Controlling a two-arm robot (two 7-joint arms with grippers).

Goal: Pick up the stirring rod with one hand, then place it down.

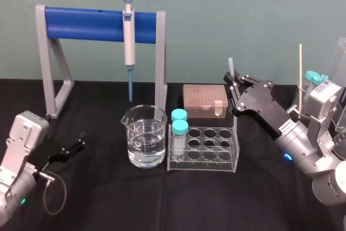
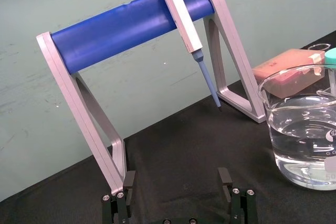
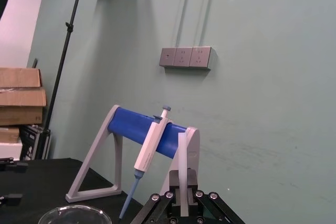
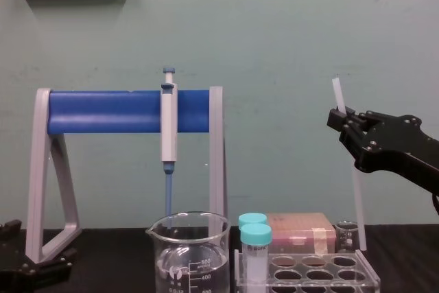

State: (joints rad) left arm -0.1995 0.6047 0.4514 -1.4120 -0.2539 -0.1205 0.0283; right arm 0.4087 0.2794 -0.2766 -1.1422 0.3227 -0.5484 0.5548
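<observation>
So the black worktop [image 1: 108,198] carries everything. The biggest thing on it is the grey pipette stand [image 1: 86,24] with the fat blue bar, parked along the far edge toward the back-left corner. The right pincer [image 1: 232,79] is up in the air over the right half of the worktop, closer to the far edge than the front one. It's clamped on the stirring rod [image 4: 337,94], and the right wrist view shows the rod pinched between the two fingers. The left pincer [image 1: 78,142] sits low by the front-left corner with its fingers spread apart and nothing between them. Around the middle of the worktop there's a glass beaker [image 1: 144,136] partly filled with clear liquid. A clear tube rack [image 1: 216,160] stands just beside it on the right-edge side, and behind the rack, toward the far edge, is a pinkish tip box [image 1: 204,100]. The grey-and-blue pipette [image 1: 128,36] hangs off the blue bar, tip pointing down. The rod itself stands nearly upright, with a short bit poking out above the fingers and the long part running down below them toward the worktop behind the rack. I honestly can't tell if its bottom end touches. Two teal-capped tubes [image 1: 179,131] sit in the rack's end nearest the beaker.
</observation>
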